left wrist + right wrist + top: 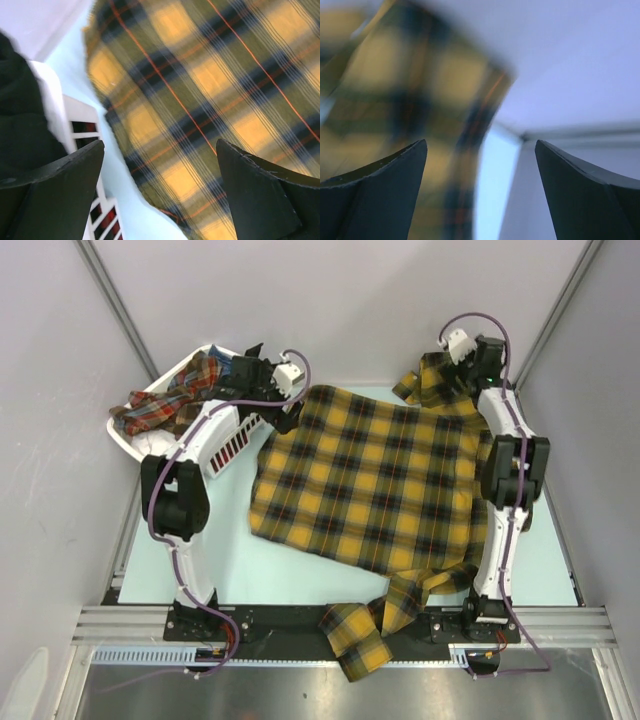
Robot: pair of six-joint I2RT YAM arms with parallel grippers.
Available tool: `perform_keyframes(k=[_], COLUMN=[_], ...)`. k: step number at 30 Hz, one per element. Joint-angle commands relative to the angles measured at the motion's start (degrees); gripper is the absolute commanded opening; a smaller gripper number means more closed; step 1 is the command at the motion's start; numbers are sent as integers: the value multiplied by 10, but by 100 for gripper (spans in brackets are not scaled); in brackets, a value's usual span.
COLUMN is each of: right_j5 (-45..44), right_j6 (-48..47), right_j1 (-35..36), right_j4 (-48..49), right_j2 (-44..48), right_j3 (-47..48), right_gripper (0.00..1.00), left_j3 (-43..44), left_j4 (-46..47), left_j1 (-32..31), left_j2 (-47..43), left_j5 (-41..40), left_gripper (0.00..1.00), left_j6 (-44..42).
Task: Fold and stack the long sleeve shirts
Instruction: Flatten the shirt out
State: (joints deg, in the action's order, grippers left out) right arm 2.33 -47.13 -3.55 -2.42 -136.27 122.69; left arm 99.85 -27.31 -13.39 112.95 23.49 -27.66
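A mustard-yellow and black plaid shirt (370, 475) lies spread across the table, one sleeve trailing over the near edge. It fills the left wrist view (210, 95) and shows blurred in the right wrist view (405, 115). My left gripper (285, 410) is open and empty above the shirt's far left corner, beside the basket. My right gripper (462, 368) is open and empty above the bunched far right corner. A second, red and blue plaid shirt (175, 398) lies crumpled in the basket.
A white slatted plastic basket (232, 440) stands at the far left, its slats also in the left wrist view (82, 125). Grey walls close in the table on three sides. A metal rail (320, 625) runs along the near edge.
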Motion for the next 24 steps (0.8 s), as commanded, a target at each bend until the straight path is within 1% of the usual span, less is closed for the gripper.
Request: perform_keyframes(k=[1,2,3,4,5,6,7,8,9,10,12,13,15,16,18,19,20,22,23,24], right_j5=[122,192,232,265,320,342,358,364,361,356,333,325,303,298,282,274,247,220,198,193], right_j6=[40,42,32,27,12,-31,-69,-97,-128,-206,-264,-294,-315,-333,-348,-355,-364,-367,-348,-340], right_j1=[-36,-56,-65,-77,-99,-109,-119,-131,-138,-144,-146,-142,-129,-124,-120,-117,-115,-117,-118,-124], right_j4=[-277,-337,-461,-518,-573,-666,-706,-749,-764,-777,-791,-787,-781,-781,-780,-777,-764,-736,-690,-672], right_j2=[200,226,260,279,295,332,354,380,441,471,535,588,624,650,667,677,679,682,676,667], right_j3=[-97,-106,-114,-133,-150,-171,-236,-276,-326,-408,-487,-550,-591,-612,-658,-674,-709,-741,-756,-765], right_gripper=[100,100,100,100,100,100,100,100,100,100,100,100,98,96,92,87,84,82,82,82], left_j3=[12,4,-12,-20,-31,-53,-68,-83,-114,-131,-175,-188,-227,-241,-283,-297,-322,-339,-348,-350], left_j4=[-88,-106,-146,-166,-183,-211,-218,-223,-230,-230,-231,-232,-232,-232,-237,-238,-237,-236,-233,-232], left_j1=[-7,-14,-17,-21,-29,-31,-36,-42,-45,-48,-56,-58,-60,-60,-60,-61,-62,-65,-65,-65], left_j2=[-13,-24,-29,-33,-43,-48,-55,-70,-80,-87,-106,-111,-126,-131,-144,-161,-167,-181,-182,-182], left_j5=[79,100,108,112,115,111,105,102,92,89,79,75,68,54,44,38,34,24,24,22], left_gripper=[99,99,98,98,98,97,97,97,96,96,95,94,91,90,86,86,85,84,84,84], left_j6=[-89,-137,-163,-188,-230,-249,-265,-291,-302,-310,-323,-324,-329,-332,-346,-354,-367,-377,-377,-376])
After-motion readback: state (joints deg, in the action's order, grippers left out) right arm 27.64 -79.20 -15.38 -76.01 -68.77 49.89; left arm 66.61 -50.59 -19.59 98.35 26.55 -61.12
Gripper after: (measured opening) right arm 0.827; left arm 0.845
